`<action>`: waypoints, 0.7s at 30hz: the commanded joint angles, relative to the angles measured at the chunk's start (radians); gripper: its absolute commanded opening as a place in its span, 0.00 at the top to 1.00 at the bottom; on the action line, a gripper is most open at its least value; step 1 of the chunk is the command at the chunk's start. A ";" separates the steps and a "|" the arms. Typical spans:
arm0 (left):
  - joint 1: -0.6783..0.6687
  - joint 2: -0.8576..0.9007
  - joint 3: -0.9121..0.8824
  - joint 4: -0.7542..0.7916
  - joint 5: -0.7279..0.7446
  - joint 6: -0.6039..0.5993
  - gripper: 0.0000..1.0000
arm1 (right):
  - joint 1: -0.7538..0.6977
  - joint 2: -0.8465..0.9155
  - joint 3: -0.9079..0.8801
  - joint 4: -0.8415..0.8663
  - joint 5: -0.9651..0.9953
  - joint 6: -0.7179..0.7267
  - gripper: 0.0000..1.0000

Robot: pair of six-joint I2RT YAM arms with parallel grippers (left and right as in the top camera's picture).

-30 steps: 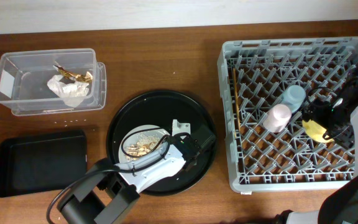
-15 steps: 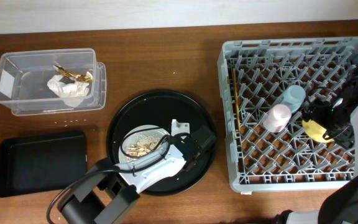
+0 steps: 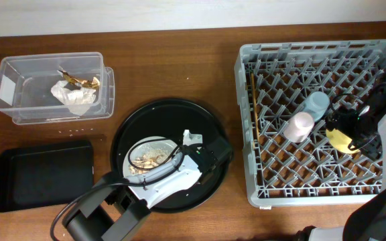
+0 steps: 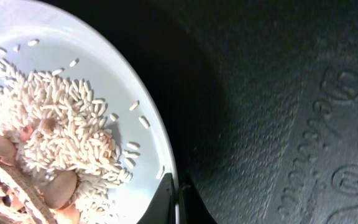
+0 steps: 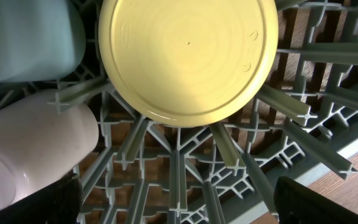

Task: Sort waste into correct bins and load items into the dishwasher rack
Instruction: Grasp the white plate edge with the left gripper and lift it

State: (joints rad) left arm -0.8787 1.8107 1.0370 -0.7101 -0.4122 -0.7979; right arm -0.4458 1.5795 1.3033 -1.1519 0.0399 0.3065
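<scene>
Gripping plate [image 4: 114, 59] by its rim at 4 o'clock with left claw [image 4: 178, 205], fingertips pinched onto the edge. Shows plate and round tray [image 4: 260, 93] beneath it both nudged a touch toward 9 o'clock against half a second ago; leaves all else where it was. Holds right claw [image 5: 179, 199] spread wide, grasping nothing, just above bowl [image 5: 188, 53], unmoved since then.

Carries scraps [image 4: 61, 137] on the plate: pale rice grains heaped with beige-brown lumps on the 8 o'clock side, a few loose grains strewn toward the rim. Finds bowl yellow, underside turned to the wrist camera, propped among pegs at 3 o'clock of rack [image 3: 313, 53], with pink cup [image 5: 30, 143] and blue cup [image 5: 23, 37] close together just beside it at 9 o'clock. Lays chopsticks [image 3: 252, 107] along the rack's 9 o'clock wall. Keeps wrapper [image 3: 76, 94], crumpled white with a gold scrap, inside box [image 3: 32, 100] at 10 o'clock; sets black tray [image 3: 45, 175] at 8 o'clock.

Rests everything on dark brown wooden table [image 3: 173, 67], with a pale strip of wall [image 3: 179, 13] along 12 o'clock.
</scene>
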 commanded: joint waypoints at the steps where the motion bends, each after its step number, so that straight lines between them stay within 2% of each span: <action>1: 0.002 0.014 0.067 -0.053 0.004 -0.006 0.99 | -0.007 0.004 -0.002 0.000 0.001 0.002 0.01; 7: 0.002 0.014 0.140 -0.146 0.004 -0.006 0.99 | -0.007 0.004 -0.002 0.000 0.002 0.001 0.01; 21: 0.003 0.012 0.197 -0.238 0.000 -0.011 0.99 | -0.007 0.004 -0.002 0.000 0.002 0.002 0.01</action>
State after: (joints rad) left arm -0.8787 1.8126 1.1873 -0.9318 -0.3992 -0.8017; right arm -0.4458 1.5795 1.3033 -1.1519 0.0399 0.3065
